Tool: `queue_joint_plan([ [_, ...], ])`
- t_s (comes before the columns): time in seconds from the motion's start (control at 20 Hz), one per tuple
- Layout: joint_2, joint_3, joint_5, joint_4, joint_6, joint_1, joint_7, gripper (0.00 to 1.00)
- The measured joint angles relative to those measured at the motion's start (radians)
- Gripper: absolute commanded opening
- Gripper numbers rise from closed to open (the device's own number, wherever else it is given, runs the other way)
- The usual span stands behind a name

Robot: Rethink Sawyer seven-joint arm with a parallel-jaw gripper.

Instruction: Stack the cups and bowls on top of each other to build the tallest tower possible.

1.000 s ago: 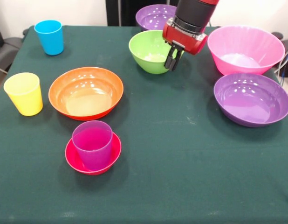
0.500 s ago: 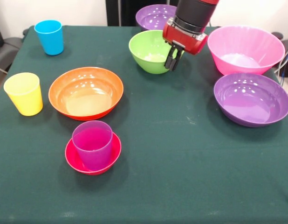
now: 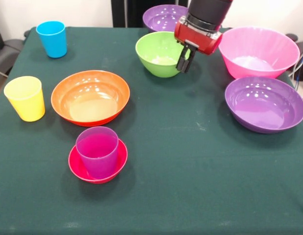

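Beside lime green bowl (image 3: 161, 54), pincer (image 3: 183, 62) at its rim, fingers together

The arm is seen entering from the top edge, right of centre, as a dark cylindrical wrist section ending in a red housing. The tool (image 3: 183, 62) is carried below that housing, tilted slightly so that its dark fingers (image 3: 181, 63) are directed down and a little to the left. The fingers are held close together with almost no gap visible between them, nothing is seen gripped, and the tips are kept above the table.
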Motion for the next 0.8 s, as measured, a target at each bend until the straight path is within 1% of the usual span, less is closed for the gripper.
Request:
queue_joint_plan([
  [0.8, -0.017, -0.002, 0.0, 0.0, 0.004, 0.001, 0.0, 0.0],
])
